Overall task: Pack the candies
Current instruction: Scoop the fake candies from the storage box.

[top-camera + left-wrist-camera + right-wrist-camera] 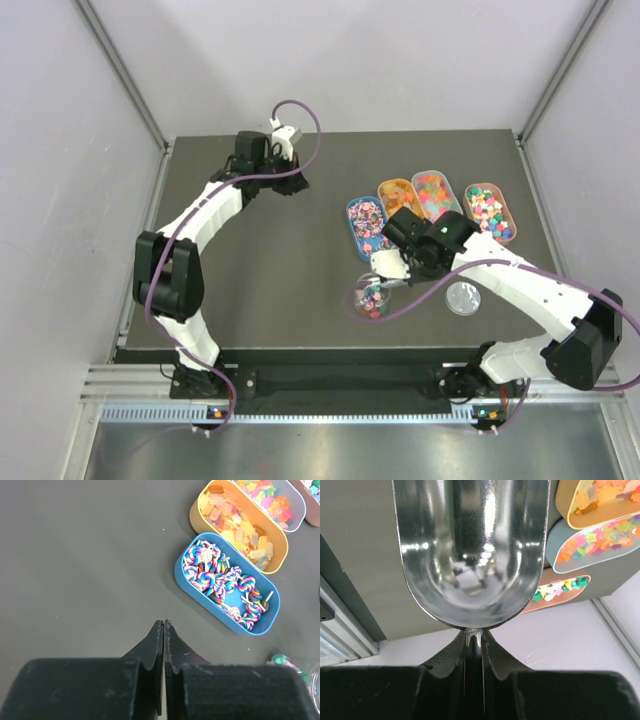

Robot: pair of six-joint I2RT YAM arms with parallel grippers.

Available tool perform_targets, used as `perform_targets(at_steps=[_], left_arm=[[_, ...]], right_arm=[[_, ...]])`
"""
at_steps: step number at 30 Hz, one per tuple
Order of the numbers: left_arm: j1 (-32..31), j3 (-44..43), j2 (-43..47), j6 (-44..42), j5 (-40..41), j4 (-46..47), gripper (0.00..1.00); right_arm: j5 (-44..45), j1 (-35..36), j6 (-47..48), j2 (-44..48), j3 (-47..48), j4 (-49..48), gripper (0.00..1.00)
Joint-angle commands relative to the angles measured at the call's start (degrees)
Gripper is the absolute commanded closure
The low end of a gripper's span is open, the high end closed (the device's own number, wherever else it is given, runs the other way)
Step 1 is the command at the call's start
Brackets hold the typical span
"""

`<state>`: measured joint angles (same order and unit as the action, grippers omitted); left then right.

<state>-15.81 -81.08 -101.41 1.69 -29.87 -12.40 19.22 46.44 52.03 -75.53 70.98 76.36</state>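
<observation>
A: Where are the candies (pixel 220 577)?

B: Most sit in four oval trays side by side towards the far right corner of the table (pixel 270 290). The blue tray (pixel 190 582) has swirled lollipops on white sticks. The orange tray (pixel 197 522) next to it has pale yellow and amber blocks. The pale blue tray (pixel 447 185) has orange and pink gummies, and the pink tray (pixel 508 212), nearest the right edge, has bright stars.

A: Any elsewhere?

B: Yes, a few mixed pieces lie in a clear round cup (pixel 373 296) close to the near edge, right of the middle. A clear round lid (pixel 463 298) lies flat just to its right, apart from it.

A: And the right gripper (pixel 474 632)?

B: It's clamped on the stem of a metal scoop (pixel 470 545). The bowl faces the wrist camera and shows only bare, shiny metal. From above, the scoop hangs between the blue tray and the cup.

A: The left gripper (pixel 164 624)?

B: Clenched with the fingers pressed together, and nothing is between them. It hovers over bare table near the far edge, well left of the trays.
</observation>
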Motion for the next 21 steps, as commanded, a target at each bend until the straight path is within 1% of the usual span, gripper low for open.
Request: perform_targets(at_steps=[1,4,6,7,8,9,12,13,14,16,17,19,21], left_arm=[[0.43,-0.31,2.53,0.85,-1.77,4.32,1.0],[0.0,-2.85,1.13,1.38,-4.49,5.72,1.0],[-0.8,-9.68,-2.2,2.26,-11.67,3.46,1.0],[-1.06,-13.11,-3.87,2.44,-15.88,-0.74,1.0],[-2.11,-19.49,-6.93,2.96,-20.45,-3.3,1.0],[-2.9,-23.65,-8.96,5.05,-22.15,-5.94,1.0],[-7.03,-25.0,-8.99,7.62,-26.63,-5.88,1.0],[-8.26,-24.66,-7.94,7.88,-26.82,-5.36,1.0],[-10.44,-24.22,-7.41,8.23,-27.34,-4.83,1.0],[-12.3,-23.52,-6.7,10.95,-29.28,-3.25,1.0],[-13.7,-23.08,-6.61,13.05,-29.72,-2.11,1.0],[-14.94,-23.07,-7.05,14.04,-30.68,-1.31,1.0],[-16.26,-23.16,-7.58,14.56,-30.6,-0.96,1.0]], right_arm=[[3.36,1.11,0.44,0.2,0.83,8.02,1.0],[3.19,-0.72,-0.44,1.61,1.53,7.06,1.0],[2.93,-4.15,-1.57,2.66,2.75,4.34,1.0],[2.49,-4.86,-2.1,3.01,3.19,3.11,1.0],[1.96,-5.56,-2.63,3.19,3.9,1.7,1.0],[1.52,-5.65,-4.64,3.11,5.21,0.82,1.0],[-0.32,-6.7,-8.33,2.32,7.67,-2.61,1.0],[-1.98,-7.49,-8.96,1.97,8.38,-3.57,1.0],[-2.78,-9.85,-9.4,1.18,9.08,-5.67,1.0],[-5.4,-12.49,-10.63,-0.14,12.85,-6.74,1.0],[-6.29,-14.86,-11.68,-1.71,16.35,-6.92,1.0],[-8.31,-16.02,-12.13,-2.95,19.1,-6.75,1.0],[-8.24,-16.11,-12.56,-4.19,21.12,-7.01,1.0]])
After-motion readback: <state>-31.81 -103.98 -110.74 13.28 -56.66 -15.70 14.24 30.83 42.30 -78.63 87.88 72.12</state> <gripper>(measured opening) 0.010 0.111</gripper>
